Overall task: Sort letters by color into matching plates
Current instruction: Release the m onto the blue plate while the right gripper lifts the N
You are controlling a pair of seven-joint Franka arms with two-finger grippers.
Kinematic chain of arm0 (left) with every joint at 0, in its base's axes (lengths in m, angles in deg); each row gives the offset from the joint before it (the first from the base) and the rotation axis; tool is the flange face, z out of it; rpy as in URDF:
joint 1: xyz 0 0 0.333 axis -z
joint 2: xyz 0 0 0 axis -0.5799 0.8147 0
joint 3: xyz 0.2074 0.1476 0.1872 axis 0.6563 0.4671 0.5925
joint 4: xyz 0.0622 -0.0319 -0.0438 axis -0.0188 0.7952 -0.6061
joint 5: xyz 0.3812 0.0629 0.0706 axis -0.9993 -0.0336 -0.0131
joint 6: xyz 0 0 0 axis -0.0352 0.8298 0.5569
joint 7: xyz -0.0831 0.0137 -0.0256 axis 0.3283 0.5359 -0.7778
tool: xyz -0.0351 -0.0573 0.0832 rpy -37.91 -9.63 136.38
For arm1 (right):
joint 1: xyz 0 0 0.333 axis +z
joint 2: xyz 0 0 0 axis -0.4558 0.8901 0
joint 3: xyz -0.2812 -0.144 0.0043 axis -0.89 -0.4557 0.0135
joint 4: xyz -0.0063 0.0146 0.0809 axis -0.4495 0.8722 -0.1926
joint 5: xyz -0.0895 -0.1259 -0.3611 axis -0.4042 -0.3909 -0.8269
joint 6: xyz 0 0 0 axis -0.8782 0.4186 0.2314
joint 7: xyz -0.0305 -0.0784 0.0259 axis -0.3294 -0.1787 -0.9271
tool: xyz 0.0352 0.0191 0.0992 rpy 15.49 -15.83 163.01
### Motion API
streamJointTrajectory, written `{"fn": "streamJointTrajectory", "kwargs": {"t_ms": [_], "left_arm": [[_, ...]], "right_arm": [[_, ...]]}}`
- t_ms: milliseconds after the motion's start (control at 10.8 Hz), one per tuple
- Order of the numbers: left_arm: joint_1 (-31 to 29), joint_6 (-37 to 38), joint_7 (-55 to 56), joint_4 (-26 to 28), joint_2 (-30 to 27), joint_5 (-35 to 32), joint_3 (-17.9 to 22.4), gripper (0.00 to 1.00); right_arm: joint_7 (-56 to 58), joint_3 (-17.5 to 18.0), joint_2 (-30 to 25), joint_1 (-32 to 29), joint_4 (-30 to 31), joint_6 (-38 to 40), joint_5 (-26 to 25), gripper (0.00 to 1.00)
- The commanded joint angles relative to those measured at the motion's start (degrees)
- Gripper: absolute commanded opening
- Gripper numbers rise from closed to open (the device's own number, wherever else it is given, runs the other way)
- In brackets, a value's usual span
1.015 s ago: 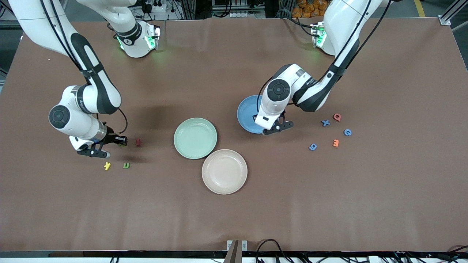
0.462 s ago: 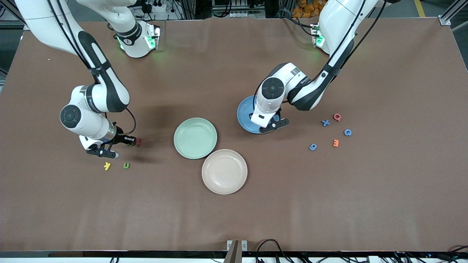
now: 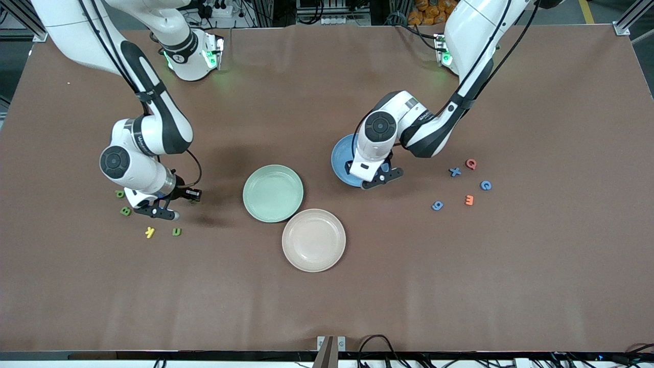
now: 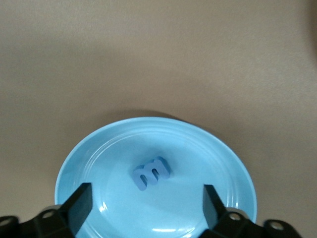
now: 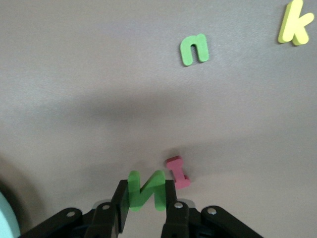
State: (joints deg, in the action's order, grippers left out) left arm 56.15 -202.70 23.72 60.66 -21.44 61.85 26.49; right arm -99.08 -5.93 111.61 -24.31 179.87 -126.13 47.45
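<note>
My right gripper (image 5: 146, 198) is shut on a green letter N (image 5: 146, 191), just above the table beside a pink letter I (image 5: 178, 172). In the front view this gripper (image 3: 190, 196) is toward the right arm's end, short of the mint green plate (image 3: 273, 193). My left gripper (image 4: 147, 208) is open over the blue plate (image 4: 99, 148), where a blue letter m (image 4: 152, 172) lies. In the front view it (image 3: 378, 177) hangs over the blue plate (image 3: 341, 156). The pinkish-beige plate (image 3: 313, 240) holds nothing.
Green letters (image 3: 120, 193) (image 3: 125, 210) (image 3: 176, 231) and a yellow one (image 3: 149, 232) lie near the right gripper. Blue letters (image 3: 454, 172) (image 3: 485, 185) (image 3: 437, 205), a red one (image 3: 471, 164) and an orange one (image 3: 469, 200) lie toward the left arm's end.
My right gripper has moved toward the mint green plate with the green letter, uncovering two green letters. My left gripper has shifted slightly over the blue plate.
</note>
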Motion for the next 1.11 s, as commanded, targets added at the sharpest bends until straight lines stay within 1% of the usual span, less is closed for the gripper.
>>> {"fn": "streamJointTrajectory", "kwargs": {"t_ms": [0, 277, 369, 462, 554, 923, 1015], "left_arm": [[0.5, 0.5, 1.4, -1.5, 0.3, -2.4, 0.3, 1.0], [-0.3, 0.6, -1.5, -1.5, -0.3, -2.4, 0.4, 1.0], [-0.4, 0.7, -2.3, -1.5, -0.7, -2.4, 0.4, 1.0], [-0.5, 0.8, -3.3, -1.5, -0.8, -2.4, 0.5, 0.96], [-1.1, 0.9, -4.5, -1.5, -1.2, -2.4, 0.6, 0.95], [-3.5, 1.6, -9.0, -1.3, -2.1, -2.4, 0.7, 0.96], [-4.6, 2.2, -10.8, -1.2, -2.2, -2.5, 0.7, 1.0]], "right_arm": [[-2.9, -0.1, -0.5, 1.9, -0.7, 1.1, 0.6, 0.27], [-5.3, 0.0, -0.4, 3.6, -1.0, 1.1, 0.7, 0.27], [-6.1, -0.1, -0.4, 4.4, -1.4, 1.6, 1.4, 0.27], [-6.2, -0.1, -0.4, 4.9, -1.9, 2.6, 2.2, 0.27], [-6.4, -0.1, -0.4, 5.5, -2.6, 3.8, 2.7, 0.27], [-9.8, -0.1, -0.3, 8.4, -4.2, 4.7, 3.1, 0.27], [-10.0, -0.1, -0.2, 8.8, -4.3, 4.7, 3.9, 0.27]]}}
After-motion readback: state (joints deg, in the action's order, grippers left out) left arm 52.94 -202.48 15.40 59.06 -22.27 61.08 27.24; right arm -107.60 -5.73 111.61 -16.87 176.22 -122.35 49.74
